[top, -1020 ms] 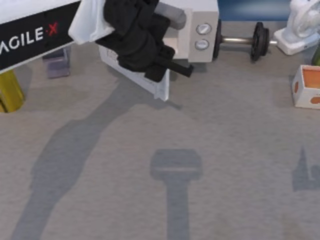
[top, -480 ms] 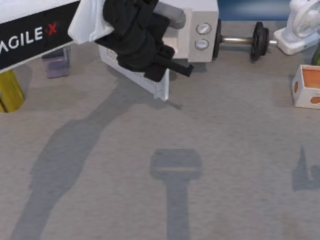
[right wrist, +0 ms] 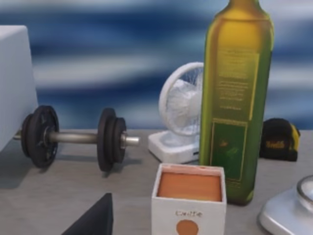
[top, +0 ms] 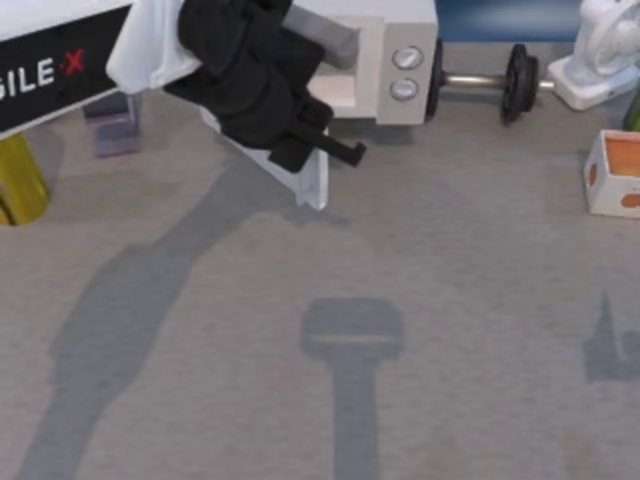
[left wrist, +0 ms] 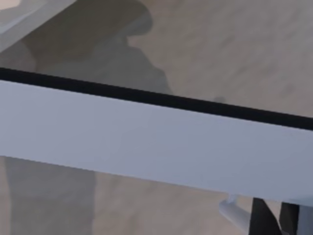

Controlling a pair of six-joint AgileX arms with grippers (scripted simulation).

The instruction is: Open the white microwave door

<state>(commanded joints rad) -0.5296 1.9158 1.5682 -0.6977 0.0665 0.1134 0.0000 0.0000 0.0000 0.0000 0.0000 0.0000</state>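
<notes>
Grey, felt-like cloth covers the desk [top: 470,330], with a blurred blue backdrop behind it in the right wrist view. At the far edge, left of centre in the top view, stands the white microwave [top: 395,60], its two round grey knobs [top: 405,73] on the narrow strip at its right end. The white microwave door [top: 300,172] is swung out from the front, angled toward the near side of the desk, with its free edge standing well clear of the pale interior. My left arm reaches in from the upper left, and the left hand [top: 325,140] sits at the door's upper edge near that free end; whether its fingers are parted or closed on the door cannot be told. In the left wrist view the door [left wrist: 156,142] fills the frame as a broad white band with a dark upper edge, the desk visible beyond it. My right arm is parked off the right side. Right of the microwave lie a dumbbell [top: 500,80], a white fan [right wrist: 183,120], an orange-and-white box [top: 615,172] and an olive-green bottle [right wrist: 238,98].
</notes>
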